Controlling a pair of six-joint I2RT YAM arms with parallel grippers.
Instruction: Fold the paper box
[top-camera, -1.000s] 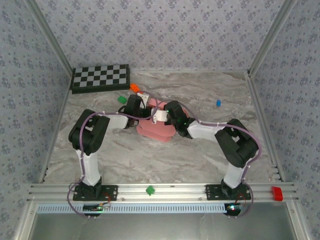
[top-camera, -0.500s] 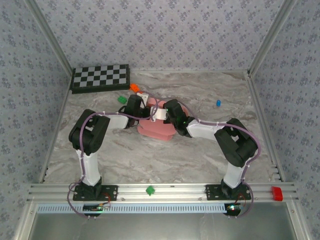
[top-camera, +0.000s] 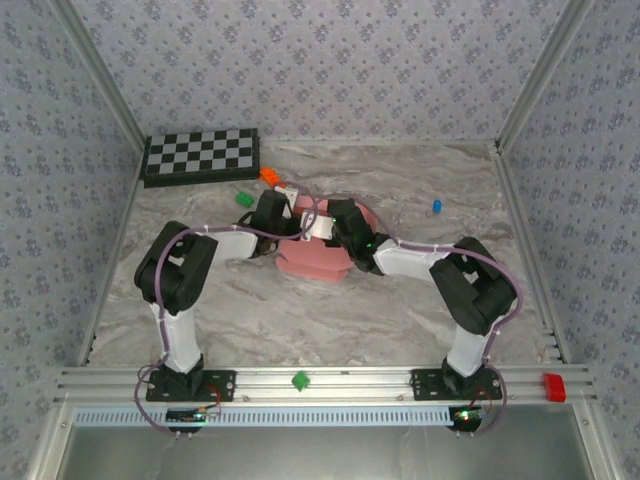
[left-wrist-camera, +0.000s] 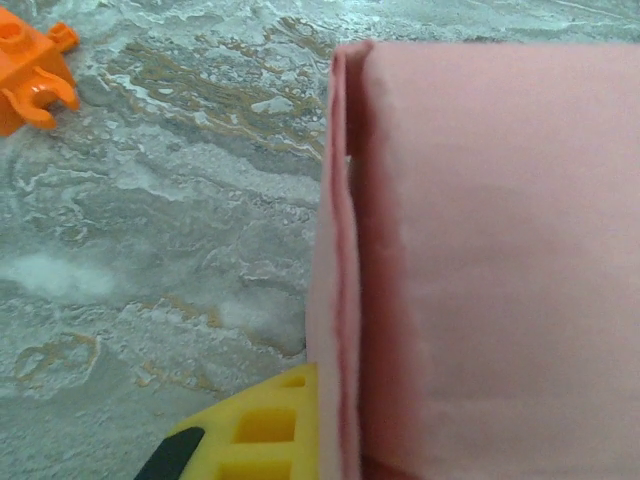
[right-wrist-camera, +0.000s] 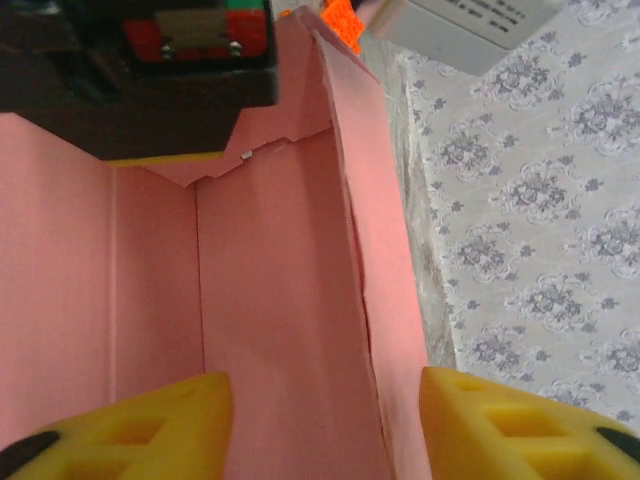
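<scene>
Paper box (right-wrist-camera: 270, 300) wall stood inside my spread right claw (right-wrist-camera: 320, 430); left claw (top-camera: 280, 207) was nearly closed, pinching the box wall. Off-crease squeezing risked buckling

One paper box (top-camera: 312, 262), one checkerboard (top-camera: 200, 155), one orange brick (top-camera: 268, 175), one blue piece (top-camera: 436, 207)

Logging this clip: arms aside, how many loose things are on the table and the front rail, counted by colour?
Pink: 1, paper box
Orange: 1, brick
Green: 2, table piece, rail piece
Blue: 1, small piece
Red: 1, rail block
Black-and-white: 1, checkerboard
Total: 7
</scene>
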